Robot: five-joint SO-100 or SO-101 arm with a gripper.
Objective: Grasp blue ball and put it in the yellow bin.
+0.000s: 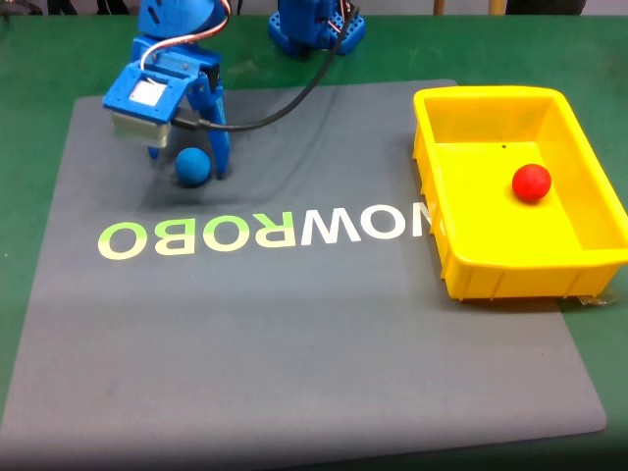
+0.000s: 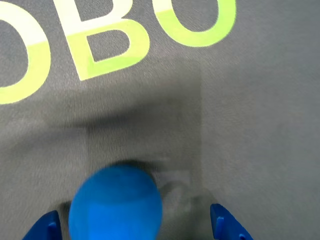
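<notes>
In the fixed view, a dark grey rectangular mat (image 1: pixel 294 343) covers most of the green counter (image 1: pixel 29 88). Large lettering (image 1: pixel 265 232) runs across the mat, reading "NOWROBO", with "NOW" in white and "ROBO" in yellow-green; the "N" of "NOW" is partly hidden by the bin. In the wrist view part of the same print, "OBO" (image 2: pixel 110 40), shows in yellow-green with paler tops.

At the right of the fixed view sits the bright yellow rectangular plastic bin (image 1: pixel 510 265) with a rimmed edge and sloped walls, its near corner overhanging the mat. A small red ball (image 1: pixel 531 183) lies inside it, near the middle.

Farther back on the left, the small matte blue ball (image 1: pixel 192 166) rests on the mat just above the "ROBO" print, well apart from the bin. The blue plastic end effector (image 1: pixel 191 169) stands over it, released, with a finger (image 2: pixel 227 227) on either side and the ball (image 2: pixel 116 202) between them, nearer the left finger in the wrist view. Whether either finger touches the ball cannot be told.

A black cable (image 1: pixel 294 103) curves from the arm to a blue base (image 1: pixel 316 27) at the far edge.
</notes>
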